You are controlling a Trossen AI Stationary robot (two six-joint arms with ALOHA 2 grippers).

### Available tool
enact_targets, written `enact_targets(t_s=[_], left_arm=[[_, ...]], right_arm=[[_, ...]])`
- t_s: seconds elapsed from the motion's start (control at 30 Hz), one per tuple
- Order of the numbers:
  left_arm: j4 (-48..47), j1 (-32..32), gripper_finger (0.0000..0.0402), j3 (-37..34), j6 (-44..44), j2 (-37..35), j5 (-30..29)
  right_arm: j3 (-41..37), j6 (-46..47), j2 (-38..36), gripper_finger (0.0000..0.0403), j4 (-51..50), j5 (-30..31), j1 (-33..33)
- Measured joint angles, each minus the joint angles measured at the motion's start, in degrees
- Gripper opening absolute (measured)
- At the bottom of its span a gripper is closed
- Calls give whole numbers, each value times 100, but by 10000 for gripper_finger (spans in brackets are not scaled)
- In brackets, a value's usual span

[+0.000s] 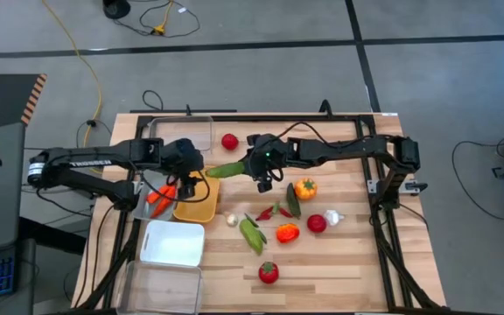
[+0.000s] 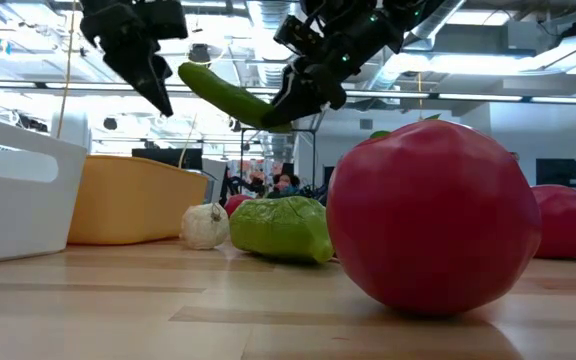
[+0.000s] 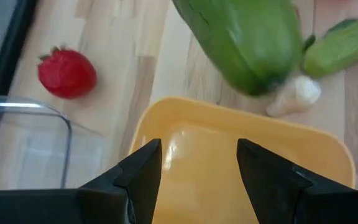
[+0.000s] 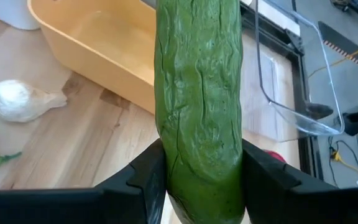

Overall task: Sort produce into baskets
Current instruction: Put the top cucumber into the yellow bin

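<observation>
The right arm's jaws are clenched on one end of a green cucumber, carried in the air above the middle of the desk. The right wrist view shows it wedged tight between both fingers and running straight out ahead of them. From overhead, its long axis lies left to right, the free tip pointing left toward the left arm's jaws.

That free tip is what matters for the coming move. It hangs just beside the left jaws, at about their height in the low view, with a small gap between. The left jaws stand released and hold nothing; in their own wrist view the cucumber's blunt end sits ahead of and above them, not between the fingers. Beneath them lies the yellow tray, empty in that view.

The cucumber is thus near the tray's far edge, not yet squarely over it. I judge that the right arm, already holding it, is the nearer one, and needs only a short carry left and toward the near side before lowering.

Other produce lies scattered right of the tray, including a garlic bulb just beside it and a tomato on the far side. The white tray sits nearer, below the yellow one.
</observation>
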Motion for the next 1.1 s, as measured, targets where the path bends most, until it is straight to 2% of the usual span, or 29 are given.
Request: enact_targets(t_s=[0.13,0.33,0.47,0.7,1.0,1.1], left_arm=[[-240,1,197,121,2,-177,-291],[-644,3,197,225,0,-468,-1086],[-637,3,197,228,0,-688,-1297],[-656,3,197,232,-2,-1060,-1371],[-778,3,197,232,302,-1661,-2015],[-760,3,197,233,304,-1846,-2054]], right_arm=[[0,-67,0,193,-2,0,104],[176,-86,0,192,-8,-2,201],[485,-83,138,192,66,-4,225],[1271,-84,964,192,33,-29,310],[2156,-85,1998,192,35,-33,461],[2458,-181,2296,192,69,-32,505]])
